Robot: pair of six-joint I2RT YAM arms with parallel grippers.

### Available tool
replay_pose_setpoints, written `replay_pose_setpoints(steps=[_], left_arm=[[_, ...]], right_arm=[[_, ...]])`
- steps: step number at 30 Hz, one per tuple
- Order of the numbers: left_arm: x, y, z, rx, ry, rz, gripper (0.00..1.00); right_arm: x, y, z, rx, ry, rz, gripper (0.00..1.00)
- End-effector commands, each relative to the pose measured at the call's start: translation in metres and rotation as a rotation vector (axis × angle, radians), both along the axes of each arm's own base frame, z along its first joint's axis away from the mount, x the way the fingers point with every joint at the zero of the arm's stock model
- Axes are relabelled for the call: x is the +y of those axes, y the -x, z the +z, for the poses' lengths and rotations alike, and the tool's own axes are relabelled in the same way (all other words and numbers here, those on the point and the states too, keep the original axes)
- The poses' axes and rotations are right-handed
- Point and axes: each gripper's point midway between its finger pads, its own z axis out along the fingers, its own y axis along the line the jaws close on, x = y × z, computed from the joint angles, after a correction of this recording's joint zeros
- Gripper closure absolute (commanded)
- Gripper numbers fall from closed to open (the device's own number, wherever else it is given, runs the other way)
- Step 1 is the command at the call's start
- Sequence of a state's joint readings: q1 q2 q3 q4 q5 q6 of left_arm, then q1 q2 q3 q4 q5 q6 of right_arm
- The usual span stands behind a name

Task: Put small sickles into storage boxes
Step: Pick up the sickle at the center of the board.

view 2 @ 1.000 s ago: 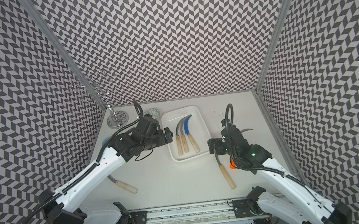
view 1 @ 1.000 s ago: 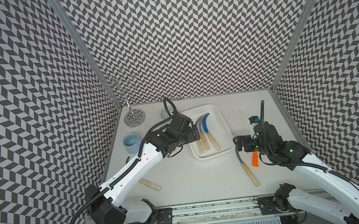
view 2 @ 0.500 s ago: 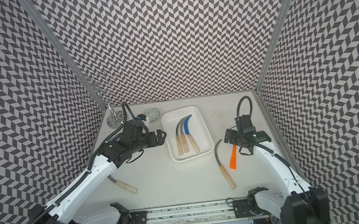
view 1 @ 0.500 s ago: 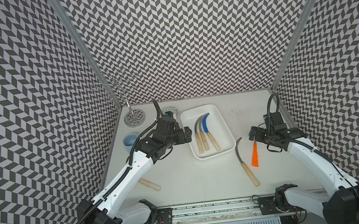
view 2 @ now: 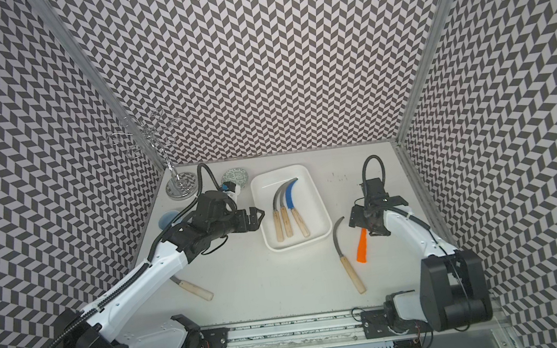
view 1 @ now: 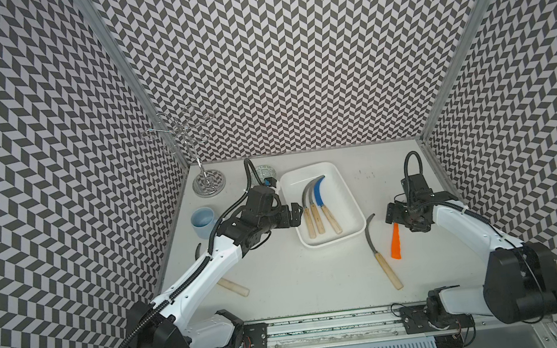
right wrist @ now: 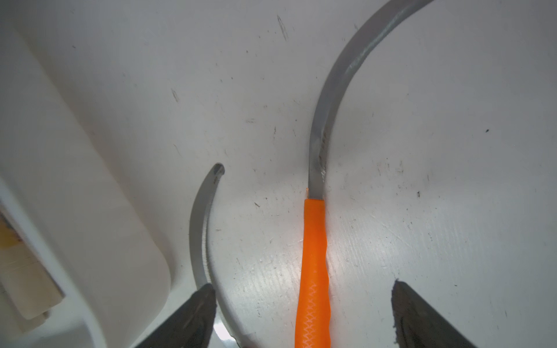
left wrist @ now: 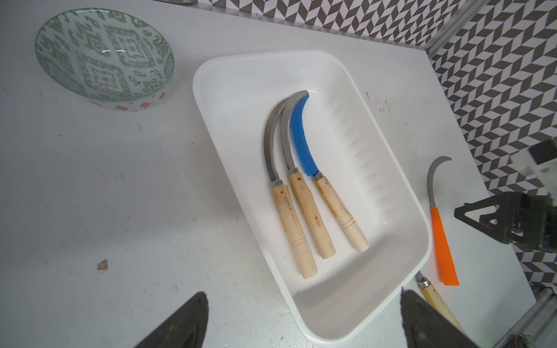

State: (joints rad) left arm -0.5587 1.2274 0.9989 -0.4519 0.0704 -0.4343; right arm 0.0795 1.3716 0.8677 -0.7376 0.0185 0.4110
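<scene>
The white storage box [view 1: 308, 167] holds three small sickles side by side, two grey-bladed and one blue-bladed [view 1: 318, 191]. A wooden-handled sickle [view 1: 385, 266] lies on the table right of the box. Beside it is the orange-handled sickle [view 1: 396, 245]. Another sickle's handle [view 1: 234, 287] pokes out from under my left arm. My left gripper [view 1: 297, 212] is open and empty at the box's left rim [left wrist: 211, 126]. My right gripper [view 1: 402, 219] hangs open over the orange handle [right wrist: 313, 271], which lies between the fingertips [right wrist: 202, 310] untouched. The arm hides that sickle's blade in both top views.
A patterned glass bowl [view 1: 265, 172] and a metal wire stand [view 1: 208, 183] sit at the back left. A light-blue mug [view 1: 203, 221] stands by the left wall. Patterned walls close in three sides, and the rail runs along the front.
My right gripper has swung right, from the wooden-handled sickle to over the orange handle. My left gripper has hardly moved.
</scene>
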Motion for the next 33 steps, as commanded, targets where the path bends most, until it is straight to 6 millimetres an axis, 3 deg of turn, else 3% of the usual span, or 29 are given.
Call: replay_pose_setpoints(steps=[1, 8, 20, 26, 33], left_arm=[[0.002, -0.005, 0.015, -0.053, 0.049, -0.014, 0.00], [0.003, -0.004, 0.016, -0.049, 0.075, -0.028, 0.00], [0.008, -0.006, 0.008, -0.018, 0.103, -0.035, 0.00], [0.008, -0.006, 0.007, -0.013, 0.101, -0.035, 0.01], [0.009, -0.009, 0.000, 0.011, 0.106, -0.037, 0.01]], right_arm=[[-0.002, -0.003, -0.009, 0.065, 0.015, 0.015, 0.15], [-0.004, -0.001, -0.032, 0.149, 0.032, 0.014, 0.28], [-0.006, -0.007, -0.053, 0.226, 0.050, 0.014, 0.35], [-0.006, -0.009, -0.056, 0.238, 0.053, 0.016, 0.44], [-0.006, -0.007, -0.061, 0.249, 0.051, 0.020, 0.48]])
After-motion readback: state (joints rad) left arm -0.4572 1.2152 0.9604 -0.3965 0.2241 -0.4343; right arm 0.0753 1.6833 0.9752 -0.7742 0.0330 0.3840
